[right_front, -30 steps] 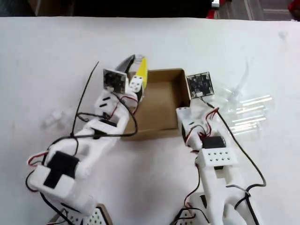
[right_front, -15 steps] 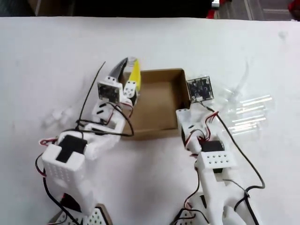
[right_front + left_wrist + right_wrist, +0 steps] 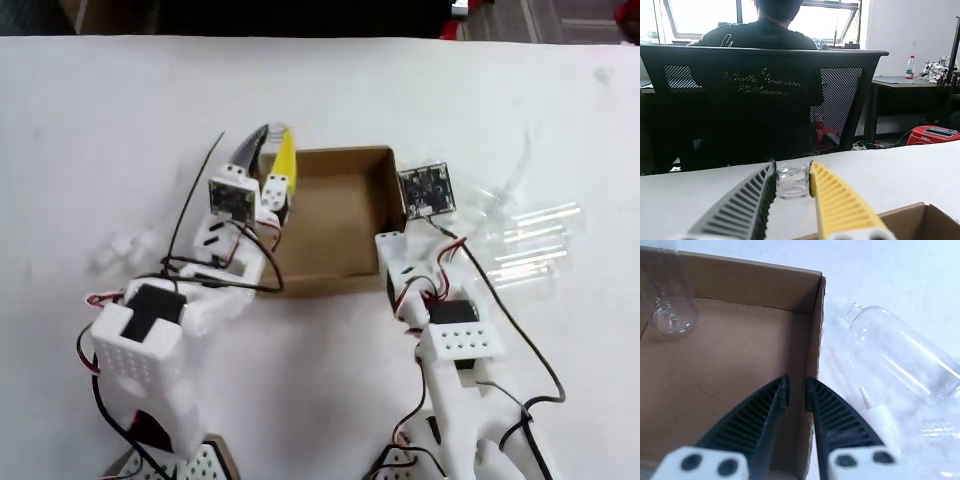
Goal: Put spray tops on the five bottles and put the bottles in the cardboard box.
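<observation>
My left gripper [image 3: 792, 172], one finger grey and one yellow, is shut on a clear bottle [image 3: 792, 182]. In the high view the left gripper [image 3: 270, 132] sits at the far left corner of the open cardboard box [image 3: 340, 262]. The right wrist view has that bottle [image 3: 671, 314] hanging over the same corner. My right gripper [image 3: 796, 387] straddles the box's right wall [image 3: 812, 335], one finger inside and one outside, slightly open. Loose clear bottles [image 3: 525, 245] lie right of the box.
Small clear spray parts [image 3: 125, 248] lie on the white table left of the left arm. A clear bottle [image 3: 900, 357] and a spray part [image 3: 937, 432] lie just outside the box's right wall. The right arm [image 3: 455, 340] stands beside the box.
The left arm has shifted a little to the left, keeping the bottle at the box's far left corner. The right arm has kept still.
</observation>
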Tool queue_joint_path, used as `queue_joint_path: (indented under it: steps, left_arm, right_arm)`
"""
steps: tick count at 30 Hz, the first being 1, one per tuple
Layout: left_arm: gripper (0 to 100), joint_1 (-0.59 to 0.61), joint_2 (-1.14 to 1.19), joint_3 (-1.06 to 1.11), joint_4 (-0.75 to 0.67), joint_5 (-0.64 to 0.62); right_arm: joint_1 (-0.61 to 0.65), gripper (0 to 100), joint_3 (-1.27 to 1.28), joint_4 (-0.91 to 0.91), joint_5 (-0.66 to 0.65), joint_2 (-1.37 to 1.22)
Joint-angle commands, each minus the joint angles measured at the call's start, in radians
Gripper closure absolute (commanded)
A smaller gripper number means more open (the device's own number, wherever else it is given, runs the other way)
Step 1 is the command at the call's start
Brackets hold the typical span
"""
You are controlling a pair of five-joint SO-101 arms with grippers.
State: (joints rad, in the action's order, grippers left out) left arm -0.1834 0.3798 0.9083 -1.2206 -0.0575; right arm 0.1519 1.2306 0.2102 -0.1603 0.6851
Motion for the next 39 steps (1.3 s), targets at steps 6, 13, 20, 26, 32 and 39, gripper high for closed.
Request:
queue_joint_path:
  steps: [6, 13, 20, 26, 32, 39]
  left_arm:
    - [98, 0.028, -0.016, -0.008, -0.028, 0.003]
    - [98, 0.022, -0.139, 0.069, 0.006, 0.002]
    - [83, 0.028, -0.271, 0.075, 0.275, -0.084]
    - [82, 0.030, -0.320, 0.075, 0.330, -0.112]
    - [82, 0.025, -0.321, 0.075, 0.330, -0.109]
    - [82, 0.036, -0.314, 0.041, 0.333, -0.107]
  right_arm:
    - [-0.004, 95.2, -0.009, -0.019, -0.008, 0.016]
    - [-0.002, 95.2, -0.009, -0.019, -0.008, 0.016]
    - [-0.002, 95.2, -0.009, -0.019, -0.008, 0.016]
    - [-0.002, 95.2, -0.008, -0.019, -0.008, 0.016]
    - [-0.002, 95.2, -0.008, -0.019, -0.008, 0.016]
    - [-0.002, 95.2, -0.008, -0.019, -0.008, 0.016]
